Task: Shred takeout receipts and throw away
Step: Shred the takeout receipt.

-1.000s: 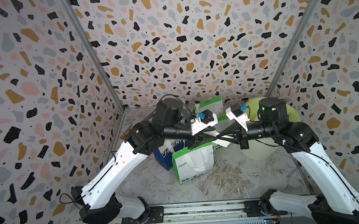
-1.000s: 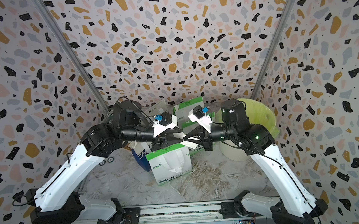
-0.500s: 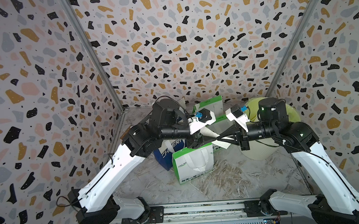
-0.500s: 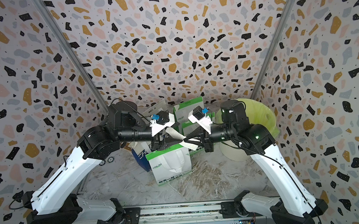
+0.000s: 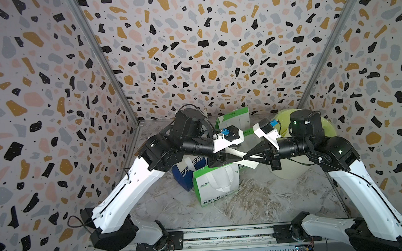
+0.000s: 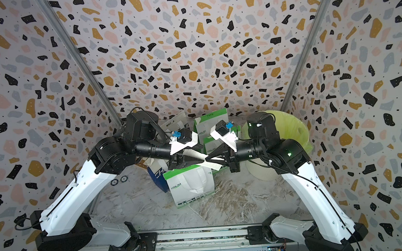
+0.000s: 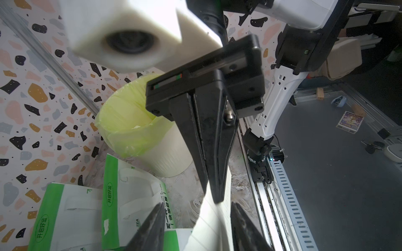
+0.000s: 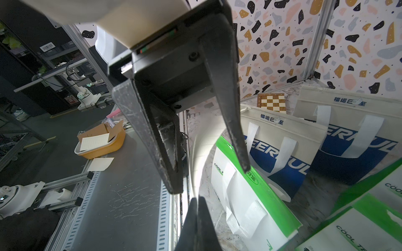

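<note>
My right gripper [image 7: 216,198] is pinched tight on the takeout receipt [image 7: 214,228], held up above the green-and-white bag [image 5: 216,189]; my left gripper [image 7: 196,205] stands open, the slip running between its fingers, ungripped

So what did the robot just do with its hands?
The left hand drew back a little, then came forward again, open around the receipt. The right hand stayed pinched on it. Bags and bin didn't move.
</note>
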`<control>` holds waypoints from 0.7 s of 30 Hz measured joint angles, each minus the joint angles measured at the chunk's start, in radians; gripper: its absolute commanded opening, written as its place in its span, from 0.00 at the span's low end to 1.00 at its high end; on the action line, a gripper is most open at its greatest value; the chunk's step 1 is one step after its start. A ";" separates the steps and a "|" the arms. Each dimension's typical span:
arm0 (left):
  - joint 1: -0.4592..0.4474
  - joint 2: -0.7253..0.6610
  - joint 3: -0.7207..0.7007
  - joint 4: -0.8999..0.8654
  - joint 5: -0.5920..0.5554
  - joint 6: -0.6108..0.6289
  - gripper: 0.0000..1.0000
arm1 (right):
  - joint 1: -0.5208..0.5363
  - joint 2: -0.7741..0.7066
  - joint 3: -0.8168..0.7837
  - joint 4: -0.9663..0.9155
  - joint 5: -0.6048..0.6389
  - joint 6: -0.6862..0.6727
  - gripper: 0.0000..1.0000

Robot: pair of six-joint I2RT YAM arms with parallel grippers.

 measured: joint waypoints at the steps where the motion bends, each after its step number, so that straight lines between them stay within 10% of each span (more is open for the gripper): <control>1: 0.000 0.001 0.000 -0.005 0.003 0.003 0.40 | 0.000 0.000 0.002 -0.001 0.000 -0.001 0.00; 15: 0.006 -0.004 -0.003 -0.002 0.024 -0.001 0.00 | 0.001 0.000 0.003 -0.006 0.024 -0.002 0.00; 21: 0.006 -0.021 -0.026 0.021 0.027 -0.016 0.00 | 0.001 0.000 0.003 0.000 0.033 -0.002 0.00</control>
